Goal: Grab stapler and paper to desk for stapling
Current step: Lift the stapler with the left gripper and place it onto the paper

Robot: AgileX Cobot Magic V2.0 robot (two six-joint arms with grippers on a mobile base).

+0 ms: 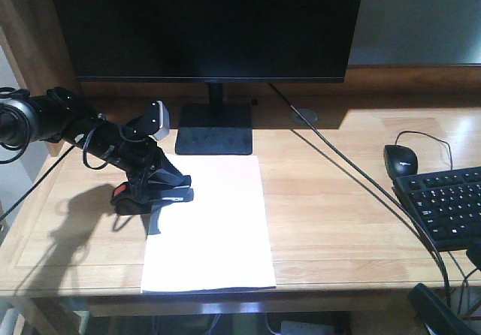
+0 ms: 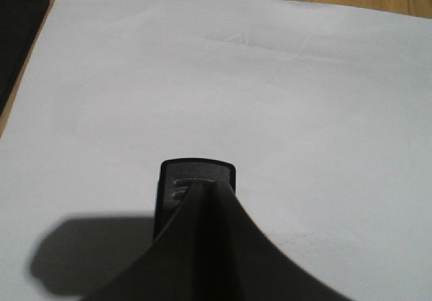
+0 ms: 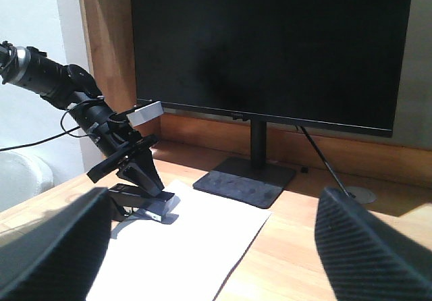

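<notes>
The white paper lies flat on the light-wood desk, in front of the monitor stand. The black stapler, with an orange-red patch at its left end, sits at the paper's left edge with its nose over the sheet. My left gripper is shut, with its joined fingertips resting on top of the stapler. In the left wrist view the shut fingers cover most of the stapler above the paper. My right gripper is open and empty, off the desk's front edge, at the right.
A black monitor on a flat stand is at the back. A black mouse and a keyboard are at the right. A cable runs diagonally across the desk, and a cable grommet sits behind it.
</notes>
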